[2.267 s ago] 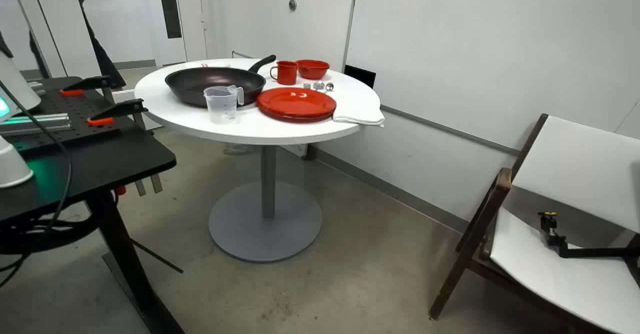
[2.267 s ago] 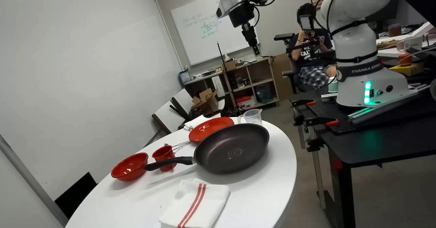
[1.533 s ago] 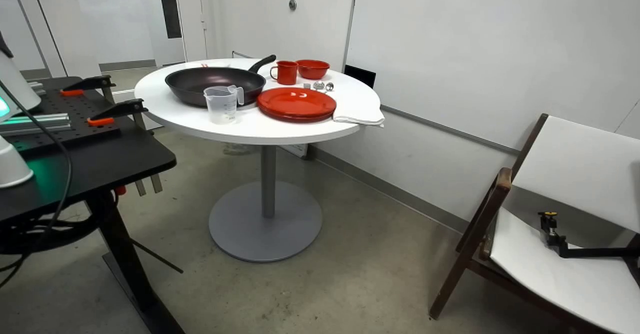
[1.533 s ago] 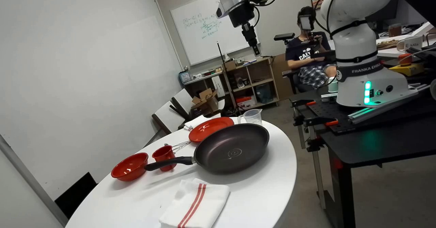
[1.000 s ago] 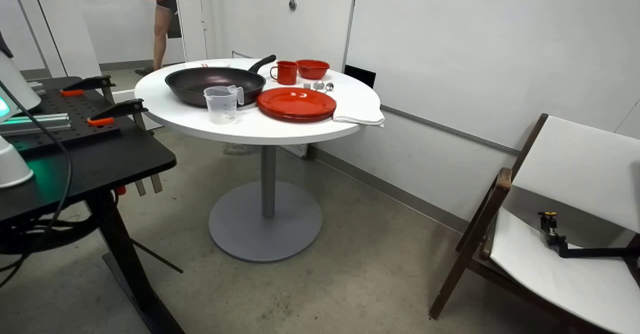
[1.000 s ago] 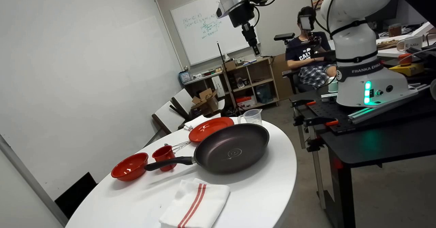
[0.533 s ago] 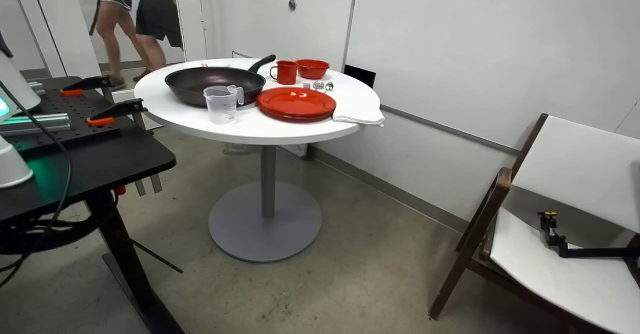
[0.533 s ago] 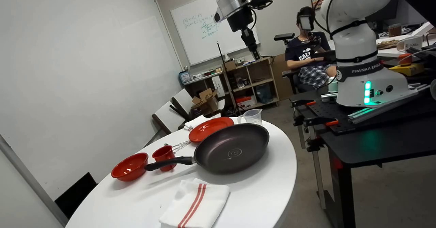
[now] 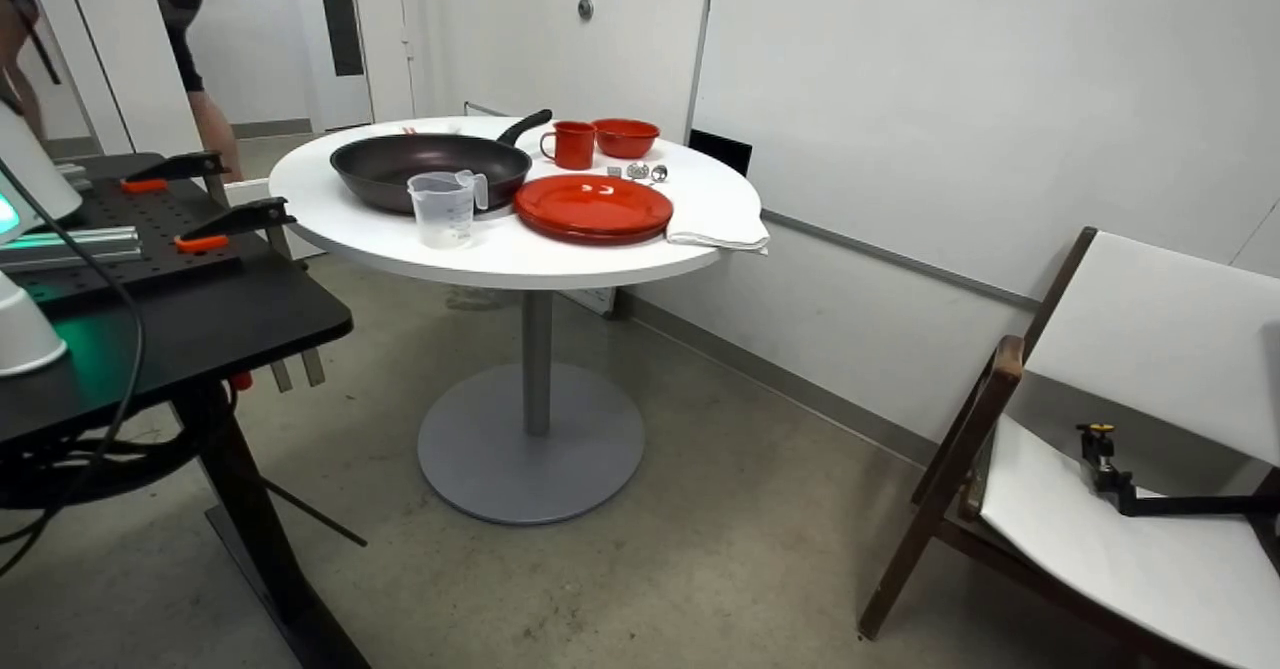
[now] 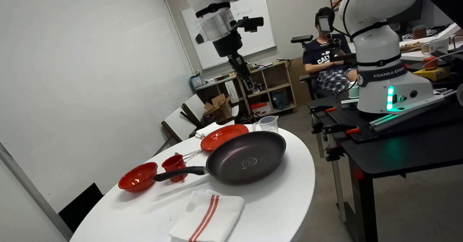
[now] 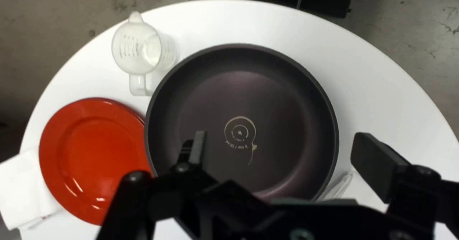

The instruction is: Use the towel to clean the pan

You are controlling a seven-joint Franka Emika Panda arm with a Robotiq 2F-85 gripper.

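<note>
The wide black pan (image 10: 249,155) rests on the round white table in both exterior views, its handle (image 10: 181,172) pointing toward the red mug. In the wrist view I look straight down into the pan (image 11: 240,100), whose ringed centre mark shows. A folded white towel (image 10: 217,213) with red stripes lies beside the pan in an exterior view; the wrist view shows only part of it. My gripper (image 10: 249,84) hangs well above the table, touching nothing. Seen from the wrist, the gripper (image 11: 281,143) stands wide open with nothing between its fingers.
Near the pan stand a clear measuring cup (image 11: 136,50), stacked red plates (image 9: 593,207), a red mug (image 9: 573,146), a red bowl (image 9: 626,137) and a whisk (image 10: 192,155). Another white cloth (image 11: 25,191) hangs over the table's edge. A black desk (image 9: 200,319) carries the robot base.
My arm and gripper have come down and to the left in an exterior view, now closer to the table. People have walked past in the background. Pan and towel have not moved.
</note>
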